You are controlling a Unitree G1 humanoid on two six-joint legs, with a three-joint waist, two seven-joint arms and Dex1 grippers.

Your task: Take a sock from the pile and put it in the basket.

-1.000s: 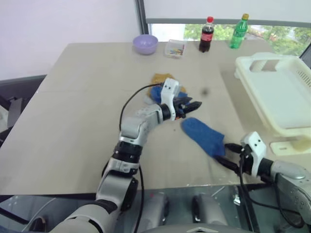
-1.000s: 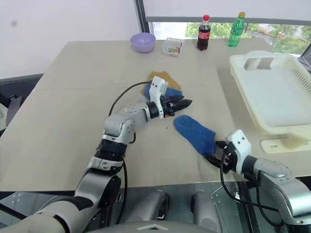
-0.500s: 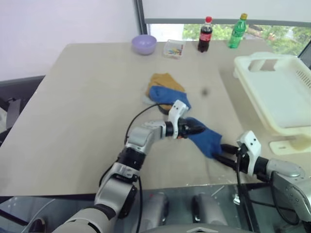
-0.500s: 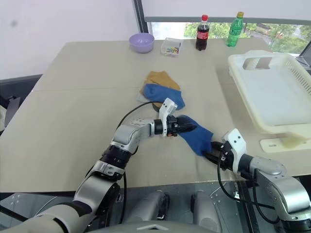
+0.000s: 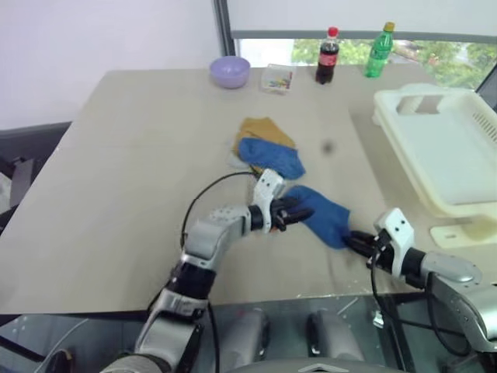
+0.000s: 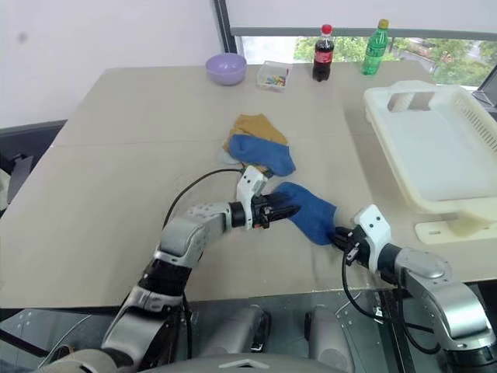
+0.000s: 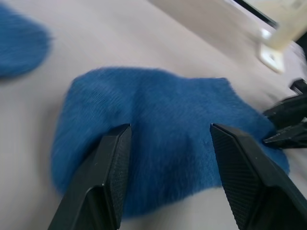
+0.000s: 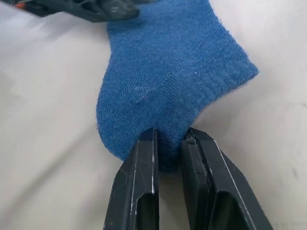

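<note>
Two grippers low over table: right gripper (image 8: 168, 148) pinches blue sock (image 8: 168, 81); left gripper (image 7: 168, 143) spread astride it.

Blue sock (image 8: 163, 91) lying flat on pale table (image 8: 53, 143), ribbed cuff spread to one side. Right gripper (image 8: 169, 143) pinched on the sock's near edge, a fold of fabric squeezed between two black fingers (image 8: 144, 191). Beyond the far end, left gripper (image 8: 91, 8), dark and blurred.

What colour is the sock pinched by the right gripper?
Blue sock, clearest in the right wrist view.
</note>
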